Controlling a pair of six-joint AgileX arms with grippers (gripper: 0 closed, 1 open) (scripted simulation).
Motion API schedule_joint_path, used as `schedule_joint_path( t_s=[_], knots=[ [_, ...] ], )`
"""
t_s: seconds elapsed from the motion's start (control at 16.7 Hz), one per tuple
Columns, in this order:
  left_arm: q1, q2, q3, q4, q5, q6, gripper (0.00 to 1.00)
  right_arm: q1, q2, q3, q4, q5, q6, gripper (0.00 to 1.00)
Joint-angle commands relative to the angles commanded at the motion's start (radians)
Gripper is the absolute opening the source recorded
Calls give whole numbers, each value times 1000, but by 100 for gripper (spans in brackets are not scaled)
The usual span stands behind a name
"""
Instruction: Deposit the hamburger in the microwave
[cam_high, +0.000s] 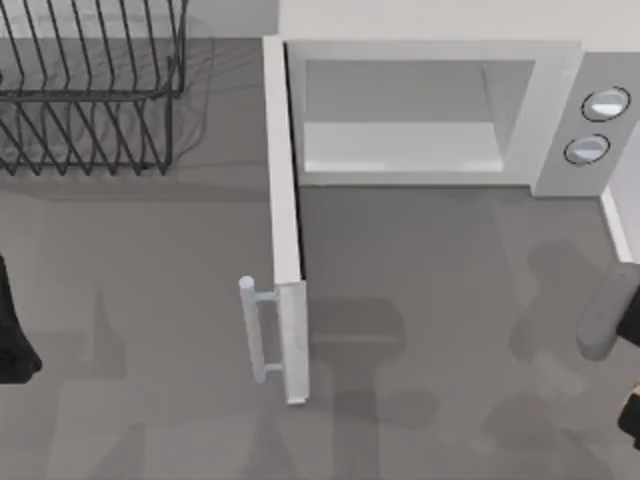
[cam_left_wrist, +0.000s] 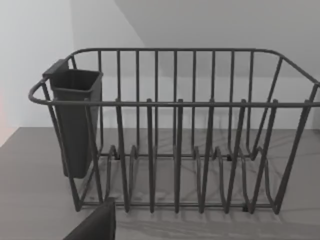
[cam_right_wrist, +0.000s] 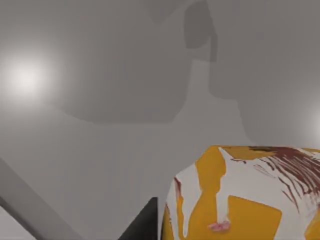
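Observation:
The hamburger (cam_right_wrist: 240, 195), orange-yellow with white patches and dark red streaks, sits very close in the right wrist view, pressed against one dark finger (cam_right_wrist: 145, 225) of my right gripper (cam_high: 630, 415). That gripper is at the table's right edge, shut on the hamburger and well in front of the microwave (cam_high: 420, 110). The microwave is a white-grey box at the back with a pale cavity. Its side-hinged door (cam_high: 285, 230) stands wide open toward the front, the bar handle (cam_high: 255, 330) on its left face. My left arm (cam_high: 10, 340) is parked at the left edge.
A black wire rack (cam_high: 90, 90) with a dark cup holder (cam_left_wrist: 75, 120) stands at the back left. Two silver knobs (cam_high: 597, 125) sit on the microwave's right panel. The open door splits the table into left and right parts. Grey tabletop (cam_high: 450, 300) lies before the cavity.

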Motion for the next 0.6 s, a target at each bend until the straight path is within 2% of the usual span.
schedule_joint_path(
  t_s=[0.24,0.6],
  knots=[
    [0,0,0,0,0,0,100,-2,-60,79,-112,1,0,0],
    [0,0,0,0,0,0,100,4,-51,84,-101,5,8,0]
  ],
)
